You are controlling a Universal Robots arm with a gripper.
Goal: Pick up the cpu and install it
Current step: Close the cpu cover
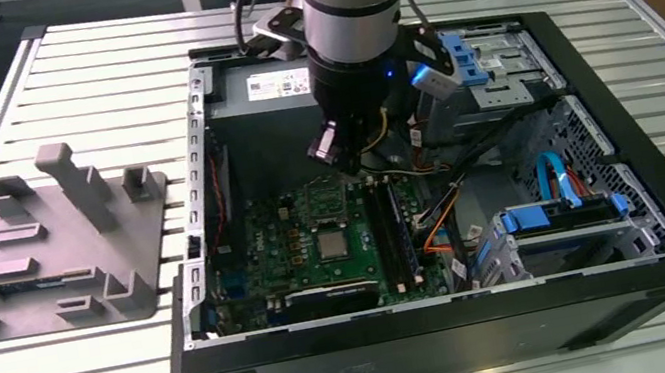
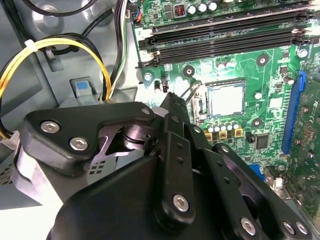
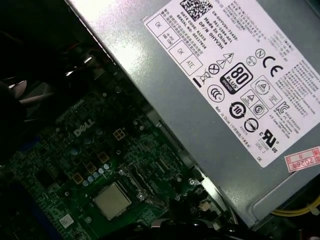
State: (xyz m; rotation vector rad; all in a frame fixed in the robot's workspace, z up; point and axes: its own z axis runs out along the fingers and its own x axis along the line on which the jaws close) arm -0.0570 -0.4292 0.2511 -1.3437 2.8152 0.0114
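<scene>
One cpu [image 2: 226, 98] lies flat in its socket on the motherboard [image 2: 270, 75], right of centre in the second wrist view; my gripper [image 2: 172, 100] hovers beside it — it is shut, with nothing in it. I judge the chip light, stiff, fragile underneath — best taken by its edges.

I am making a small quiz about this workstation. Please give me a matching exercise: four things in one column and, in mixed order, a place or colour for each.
Things:
1. cpu
2. grey plastic tray
3. power supply
4. memory slots

Descriptions:
A. on the slatted table, outside the case
B. grey metal box with a white label
C. long black strips on the green board
D. silvery square seated in the motherboard socket

Pairs: 1-D, 2-A, 3-B, 4-C
</scene>
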